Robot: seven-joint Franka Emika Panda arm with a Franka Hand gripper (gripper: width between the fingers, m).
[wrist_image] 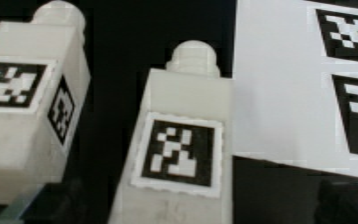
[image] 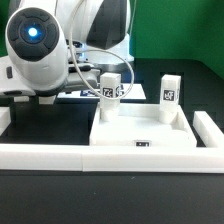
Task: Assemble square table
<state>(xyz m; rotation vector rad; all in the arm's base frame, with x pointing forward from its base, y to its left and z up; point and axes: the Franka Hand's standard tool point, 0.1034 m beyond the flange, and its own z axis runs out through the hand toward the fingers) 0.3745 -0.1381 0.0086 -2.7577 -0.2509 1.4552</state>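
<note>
The white square tabletop (image: 140, 132) lies at the exterior view's right, rim up, with a small tag on its front wall. Two tagged white legs stand upright at its far corners, one on the left (image: 110, 88) and one on the right (image: 169, 90); I cannot tell whether they are seated in the sockets. In the wrist view two more legs lie side by side on the black table, one in the middle (wrist_image: 185, 135) and one beside it (wrist_image: 34, 90). My gripper (wrist_image: 194, 205) is open, its dark fingers (wrist_image: 60, 203) on either side of the middle leg's blunt end, not touching it.
The marker board (wrist_image: 318, 80) lies close beside the middle leg. The arm's bulky white body (image: 40, 45) covers the exterior view's left and hides the gripper there. A long low white border rail (image: 60, 156) runs along the front, with short pieces at both sides.
</note>
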